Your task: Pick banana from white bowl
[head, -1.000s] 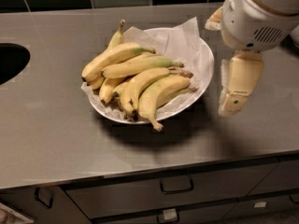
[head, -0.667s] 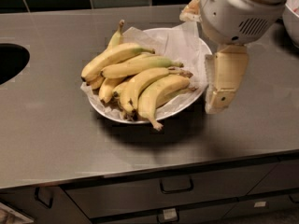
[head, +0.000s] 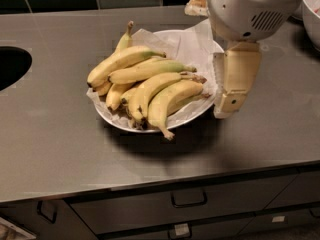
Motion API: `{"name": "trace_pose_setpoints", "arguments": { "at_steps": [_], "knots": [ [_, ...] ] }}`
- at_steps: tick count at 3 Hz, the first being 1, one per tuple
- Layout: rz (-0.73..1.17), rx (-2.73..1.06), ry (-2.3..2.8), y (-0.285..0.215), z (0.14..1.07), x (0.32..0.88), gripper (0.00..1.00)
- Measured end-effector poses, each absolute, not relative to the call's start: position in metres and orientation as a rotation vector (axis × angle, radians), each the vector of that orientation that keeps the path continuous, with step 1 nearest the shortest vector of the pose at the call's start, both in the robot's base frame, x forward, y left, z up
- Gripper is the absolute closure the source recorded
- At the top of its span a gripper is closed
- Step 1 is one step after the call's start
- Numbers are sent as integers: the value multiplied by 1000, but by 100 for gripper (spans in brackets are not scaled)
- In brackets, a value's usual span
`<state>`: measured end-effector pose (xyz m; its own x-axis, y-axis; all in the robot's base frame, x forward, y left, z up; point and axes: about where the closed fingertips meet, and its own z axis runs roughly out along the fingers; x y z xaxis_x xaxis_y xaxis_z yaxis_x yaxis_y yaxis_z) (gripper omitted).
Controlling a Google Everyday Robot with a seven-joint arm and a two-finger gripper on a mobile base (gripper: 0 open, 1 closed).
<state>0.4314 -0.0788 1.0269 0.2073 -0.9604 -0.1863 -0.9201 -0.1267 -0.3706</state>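
Observation:
The white bowl (head: 196, 110) sits mid-counter, lined with crumpled white paper (head: 186, 47) and piled with several bananas. The banana (head: 120, 63), long and plain yellow with a dark blunt tip at the left and a faintly green stem end, lies on top of the pile at the back left. A greener banana (head: 150, 70) lies just in front of it, and a small thin banana (head: 125, 38) with an upright stem lies behind. My gripper (head: 226, 108) hangs straight down just outside the bowl's right rim, well above the counter, and holds nothing.
A dark sink opening (head: 10, 66) is cut into the steel counter (head: 60, 144) at the left. Another white bowl (head: 312, 14) stands at the right edge, with a pale object (head: 197, 1) behind the arm. Drawers with handles (head: 189, 199) run below the front edge.
My arm and gripper have moved left, from over the open counter to right beside the bowl's right rim. The bananas and the bowl have not moved.

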Motion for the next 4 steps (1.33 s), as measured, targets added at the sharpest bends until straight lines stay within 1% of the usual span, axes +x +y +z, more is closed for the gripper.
{"name": "trace_pose_setpoints", "arguments": {
  "at_steps": [1, 2, 4],
  "knots": [
    [-98, -2188, 1651, -50, 1026, 444, 0],
    [-11, -2257, 1553, -6, 1010, 487, 0],
    [24, -2211, 1557, -2, 1005, 495, 0]
  ]
}}
